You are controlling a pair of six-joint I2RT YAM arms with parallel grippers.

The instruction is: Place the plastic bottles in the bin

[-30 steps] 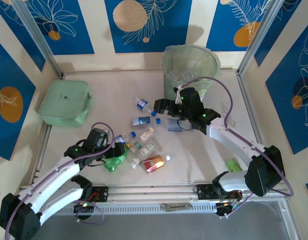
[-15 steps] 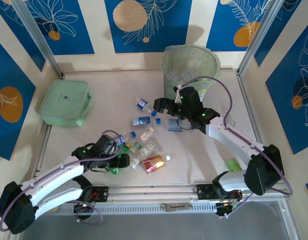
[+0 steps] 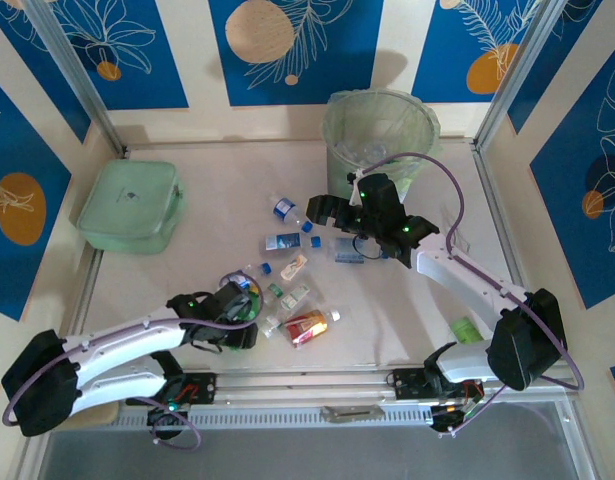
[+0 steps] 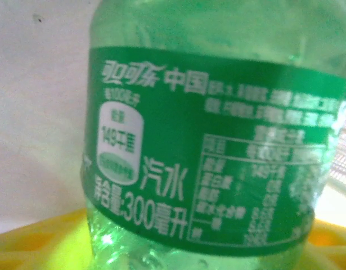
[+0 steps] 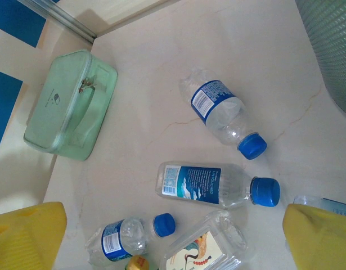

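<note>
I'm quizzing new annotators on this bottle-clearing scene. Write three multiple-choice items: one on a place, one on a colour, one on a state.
1. Where on the table does the mint-green case lie? A) near right corner B) far left side C) dead centre
2. The label of the close-up bottle in the left wrist view is: A) blue B) red C) green
3. The right claw is: A) open, empty B) shut on a bottle C) shut, empty
Key: B, it lies at the far left edge; C, green band, white print; A, yellow fingers wide apart, gripping nothing.
</note>
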